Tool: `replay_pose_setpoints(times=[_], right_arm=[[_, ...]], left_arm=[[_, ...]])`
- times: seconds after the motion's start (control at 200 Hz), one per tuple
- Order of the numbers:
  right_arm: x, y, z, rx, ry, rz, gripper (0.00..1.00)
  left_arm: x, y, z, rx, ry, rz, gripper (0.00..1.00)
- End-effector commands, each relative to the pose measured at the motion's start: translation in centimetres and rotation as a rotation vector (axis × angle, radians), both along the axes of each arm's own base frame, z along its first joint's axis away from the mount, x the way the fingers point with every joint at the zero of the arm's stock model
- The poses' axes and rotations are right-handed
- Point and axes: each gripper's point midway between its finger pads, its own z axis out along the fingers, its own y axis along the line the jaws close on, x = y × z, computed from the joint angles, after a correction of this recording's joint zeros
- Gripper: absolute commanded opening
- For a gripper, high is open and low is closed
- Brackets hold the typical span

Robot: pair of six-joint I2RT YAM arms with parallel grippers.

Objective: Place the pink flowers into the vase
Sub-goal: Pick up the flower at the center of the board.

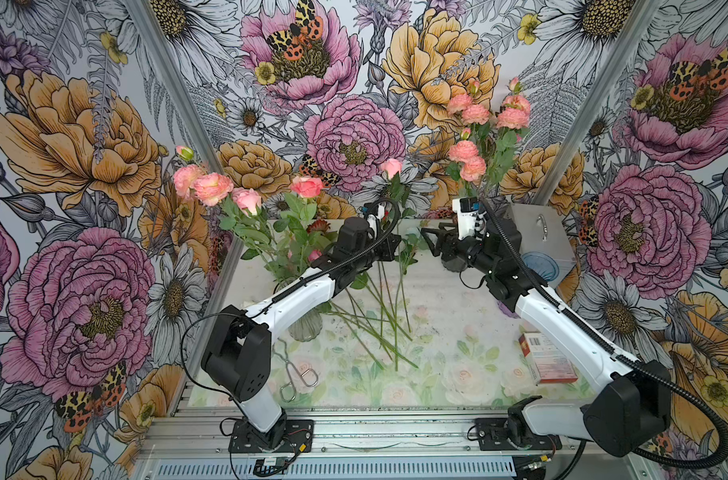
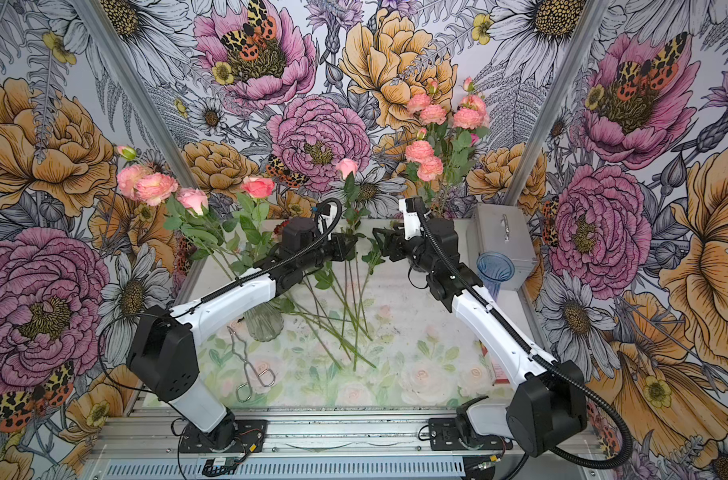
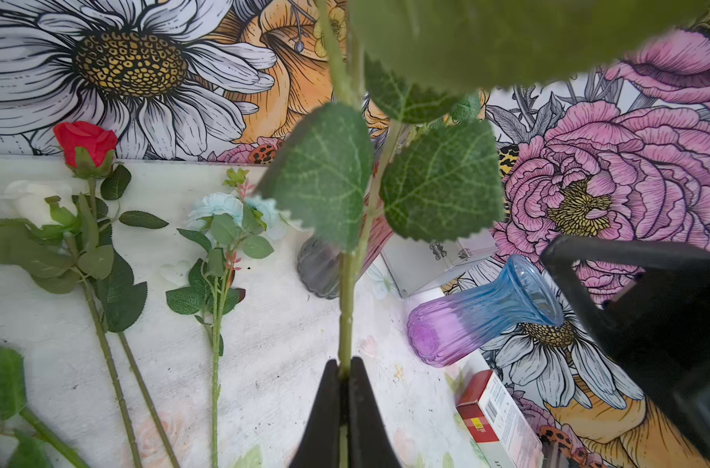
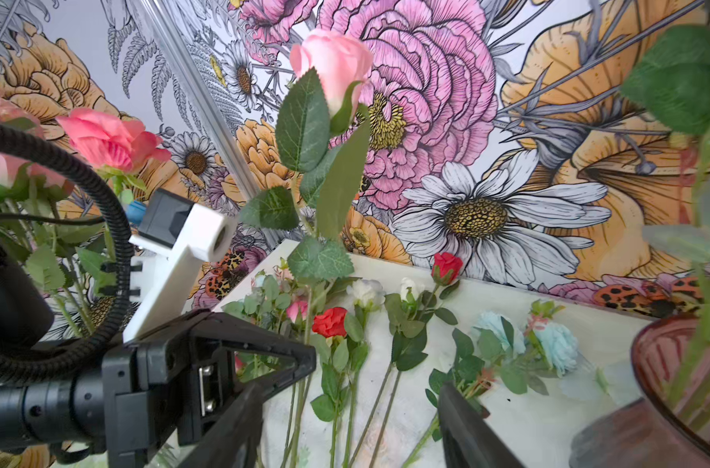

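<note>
1. Held rose (image 4: pixel 331 69): a single pink bud with its stem upright over the far middle of the desk (image 1: pixel 445 299), clear of every vase.
2. Left pincer (image 3: pixel 344 372): clenched on the stem below the leaves. The low grip is judged to keep the bloom upright and the foliage out of the jaws.
3. Right pincer (image 4: pixel 351 393): jaws apart and empty, facing the stem from near by. This is judged an approach for handover or steadying.
4. Other pink flowers: one bunch (image 1: pixel 212 187) stands in the clear vase (image 1: pixel 306 328) under the left arm. Another bunch (image 1: pixel 474 114) stands in the dark vase (image 4: pixel 669 377) at the far right.
5. Blue vase (image 3: pixel 487 308): on the right, holding no flowers.
6. Red rose (image 4: pixel 330 322) and pale blue blooms (image 4: pixel 560 344): lying flat on the desk, not wanted by the task.
</note>
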Motion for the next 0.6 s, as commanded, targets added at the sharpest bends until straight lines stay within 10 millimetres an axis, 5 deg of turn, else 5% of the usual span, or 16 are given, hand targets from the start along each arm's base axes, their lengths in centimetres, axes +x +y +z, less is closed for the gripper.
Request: replay_pose_setpoints(times=[0.0, 0.18, 0.595], right_arm=[[-0.6, 1.4, -0.9, 0.014, 0.053, 0.096, 0.65], [-1.3, 2.4, -2.4, 0.015, 0.099, 0.154, 0.54], [-2.1, 4.7, -4.5, 0.024, 0.165, 0.264, 0.48]], left_arm=[[-0.7, -0.1, 3.8, -0.052, -0.095, -0.028, 0.0], [-0.5, -0.2, 4.8, -0.07, -0.113, -0.019, 0.0], [-1.0, -0.9, 6.2, -0.087, -0.136, -0.024, 0.0]])
